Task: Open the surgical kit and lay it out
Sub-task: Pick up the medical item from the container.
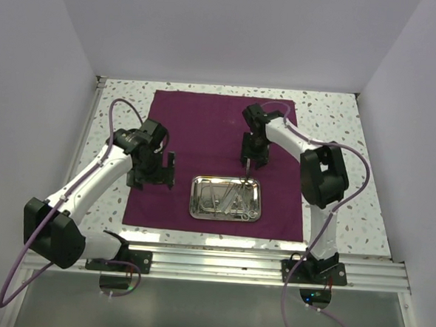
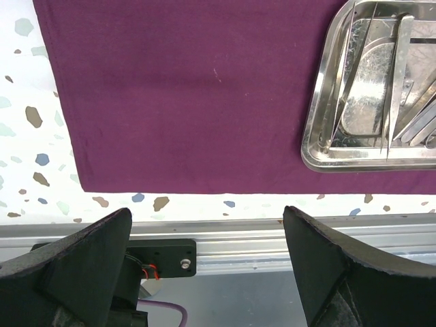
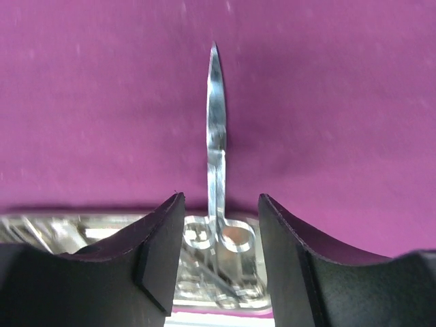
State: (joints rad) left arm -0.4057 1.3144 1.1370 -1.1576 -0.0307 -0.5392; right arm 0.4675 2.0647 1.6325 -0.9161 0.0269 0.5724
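Observation:
The dark purple cloth [image 1: 198, 125] lies spread flat on the table. The shiny steel tray [image 1: 223, 217] sits on its near part and holds several thin silver instruments [image 1: 227, 199]. My right gripper [image 1: 256, 162] hovers just beyond the tray's far rim. In the right wrist view it [image 3: 219, 204] is closing around the ring handles of a pair of silver forceps [image 3: 216, 136], whose tip points out over the cloth [image 3: 102, 102]. My left gripper [image 1: 152, 178] is open and empty over the cloth's left part, left of the tray [image 2: 317, 136].
The speckled white table [image 1: 352, 142] is walled on three sides. An aluminium rail [image 1: 219, 264] with the arm bases runs along the near edge, and it also shows in the left wrist view [image 2: 238, 238]. Purple cables loop from both arms.

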